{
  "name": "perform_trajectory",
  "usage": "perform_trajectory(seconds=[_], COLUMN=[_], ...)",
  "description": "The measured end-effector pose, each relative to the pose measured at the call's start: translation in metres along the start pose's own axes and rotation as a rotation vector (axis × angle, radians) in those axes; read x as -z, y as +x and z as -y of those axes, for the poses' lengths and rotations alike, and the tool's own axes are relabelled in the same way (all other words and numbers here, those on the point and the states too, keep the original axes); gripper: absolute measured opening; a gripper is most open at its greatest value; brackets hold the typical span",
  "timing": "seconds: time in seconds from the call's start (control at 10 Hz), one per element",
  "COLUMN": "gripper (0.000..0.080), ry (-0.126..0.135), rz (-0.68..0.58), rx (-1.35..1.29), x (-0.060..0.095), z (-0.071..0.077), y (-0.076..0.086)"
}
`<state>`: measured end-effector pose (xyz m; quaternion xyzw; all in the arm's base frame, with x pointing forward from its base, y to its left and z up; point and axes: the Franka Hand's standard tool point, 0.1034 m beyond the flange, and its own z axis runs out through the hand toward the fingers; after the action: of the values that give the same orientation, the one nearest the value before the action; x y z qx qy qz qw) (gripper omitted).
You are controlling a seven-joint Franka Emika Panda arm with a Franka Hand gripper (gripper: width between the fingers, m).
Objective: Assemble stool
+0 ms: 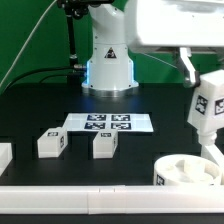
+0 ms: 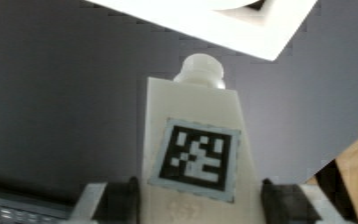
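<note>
**Held part.** The gripper [image 2: 197,196] pinches one stool leg [image 2: 195,130] between its two dark fingers [image 2: 123,203], one finger on each side face. The leg is a blocky white plastic prism with smooth, matte faces. A black-and-white square tag [image 2: 197,156] sits on the face just beyond the fingertips.

**Orientation.** The leg's long axis runs straight out from the fingers. The far end carries a small rounded peg [image 2: 201,68]. In the exterior view the leg [image 1: 208,108] hangs nearly upright, peg end down.

**Surroundings.**
- The round seat [image 1: 190,170], with its raised rim, lies beyond the peg end. Contact cannot be determined.
- Two loose legs [image 1: 50,143] [image 1: 103,143] and the marker board [image 1: 110,123] lie well to one side of the fingers.
- Bare dark table [image 1: 150,145] separates these parts from the fingers.
</note>
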<state>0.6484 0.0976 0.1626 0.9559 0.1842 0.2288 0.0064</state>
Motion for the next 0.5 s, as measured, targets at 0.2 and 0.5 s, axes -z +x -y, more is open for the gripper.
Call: perform_trajectory(seconds=[0.2,0.5], gripper=[0.0324,0.0324], ry=[-0.020,-0.016], rz=[-0.013,-0.012], rx=[0.058,0.062], x=[-0.0088,-0.0090], z=[-0.0065,-0.0033], y=[-0.0105,-0.0096])
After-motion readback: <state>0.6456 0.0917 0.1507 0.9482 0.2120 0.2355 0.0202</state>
